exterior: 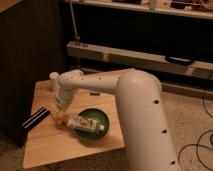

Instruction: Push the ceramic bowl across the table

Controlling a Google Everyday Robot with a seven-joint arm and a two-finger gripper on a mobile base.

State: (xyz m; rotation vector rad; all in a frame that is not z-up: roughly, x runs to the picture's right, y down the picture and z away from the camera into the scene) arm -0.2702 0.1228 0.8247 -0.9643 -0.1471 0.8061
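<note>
The dark green ceramic bowl [96, 120] sits on the front right part of the light wooden table [55, 147]. A white packet with a label [84, 124] lies across the bowl's front left rim. My white arm reaches down from the right over the table. My gripper [60, 115] is low over the tabletop, just left of the bowl and close to its rim. Something small and orange shows at the gripper's tip; I cannot tell what it is.
An upturned white cup [54, 78] stands at the table's back left. A black striped object [33, 120] lies at the table's left edge. A dark cabinet [25, 60] stands left of the table and a low metal shelf rail [140, 56] runs behind it. Cables [202, 145] lie on the floor at the right.
</note>
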